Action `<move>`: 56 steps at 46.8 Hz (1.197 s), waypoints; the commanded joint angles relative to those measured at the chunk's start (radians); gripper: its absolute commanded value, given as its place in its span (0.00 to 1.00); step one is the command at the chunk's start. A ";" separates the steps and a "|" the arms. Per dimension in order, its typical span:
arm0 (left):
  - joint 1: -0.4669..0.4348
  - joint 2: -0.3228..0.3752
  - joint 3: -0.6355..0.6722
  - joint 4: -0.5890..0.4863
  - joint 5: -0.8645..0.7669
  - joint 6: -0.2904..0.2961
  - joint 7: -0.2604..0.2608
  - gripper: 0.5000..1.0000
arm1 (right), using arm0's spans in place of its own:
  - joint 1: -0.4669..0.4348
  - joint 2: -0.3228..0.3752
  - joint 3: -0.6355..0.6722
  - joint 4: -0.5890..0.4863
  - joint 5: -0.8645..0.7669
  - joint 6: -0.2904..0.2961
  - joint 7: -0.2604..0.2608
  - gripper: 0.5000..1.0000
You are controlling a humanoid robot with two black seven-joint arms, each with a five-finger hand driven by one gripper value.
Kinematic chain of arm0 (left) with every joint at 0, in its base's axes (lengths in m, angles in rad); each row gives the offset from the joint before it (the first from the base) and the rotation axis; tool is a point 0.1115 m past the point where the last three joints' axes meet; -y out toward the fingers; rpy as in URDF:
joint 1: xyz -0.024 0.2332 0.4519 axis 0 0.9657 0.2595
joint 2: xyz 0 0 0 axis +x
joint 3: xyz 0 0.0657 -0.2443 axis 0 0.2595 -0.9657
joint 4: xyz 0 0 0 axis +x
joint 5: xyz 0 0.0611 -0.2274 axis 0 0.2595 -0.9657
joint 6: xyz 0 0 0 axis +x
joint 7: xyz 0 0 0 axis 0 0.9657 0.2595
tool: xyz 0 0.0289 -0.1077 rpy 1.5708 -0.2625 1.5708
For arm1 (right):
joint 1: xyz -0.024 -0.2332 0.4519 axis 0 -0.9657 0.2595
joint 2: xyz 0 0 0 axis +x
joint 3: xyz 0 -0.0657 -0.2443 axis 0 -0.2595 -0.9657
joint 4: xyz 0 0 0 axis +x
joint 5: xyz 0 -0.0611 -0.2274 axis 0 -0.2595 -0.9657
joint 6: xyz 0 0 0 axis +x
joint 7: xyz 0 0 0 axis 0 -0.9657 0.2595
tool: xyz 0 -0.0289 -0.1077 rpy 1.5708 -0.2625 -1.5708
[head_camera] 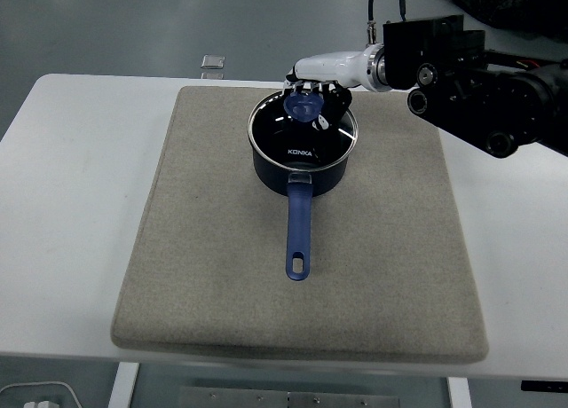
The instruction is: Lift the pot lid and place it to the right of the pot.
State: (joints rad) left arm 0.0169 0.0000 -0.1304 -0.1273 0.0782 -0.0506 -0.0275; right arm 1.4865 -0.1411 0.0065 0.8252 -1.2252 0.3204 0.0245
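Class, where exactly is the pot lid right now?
In the head view the lid sits on the pot, at the far middle of the grey mat, with the right hand closed on its blue knob.

The right arm (484,98) is bulky and black, built of boxy segments with round silver screws or caps on its joints. A black cable loops up from its wrist. The hand (321,80) has a glossy white back and black fingers (330,102).
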 commanded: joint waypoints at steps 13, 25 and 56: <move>0.000 0.000 0.000 0.000 0.000 0.000 0.000 1.00 | 0.032 -0.014 0.000 0.000 0.007 0.028 -0.001 0.00; 0.000 0.000 0.000 0.000 0.000 0.000 0.000 1.00 | 0.054 -0.060 -0.003 -0.011 0.015 0.057 -0.003 0.00; 0.000 0.000 0.000 0.000 0.000 0.000 0.000 1.00 | 0.018 -0.250 -0.006 -0.012 0.016 0.097 -0.001 0.00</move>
State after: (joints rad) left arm 0.0169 0.0000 -0.1304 -0.1273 0.0782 -0.0506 -0.0278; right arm 1.5126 -0.3833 0.0000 0.8120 -1.2086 0.4185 0.0230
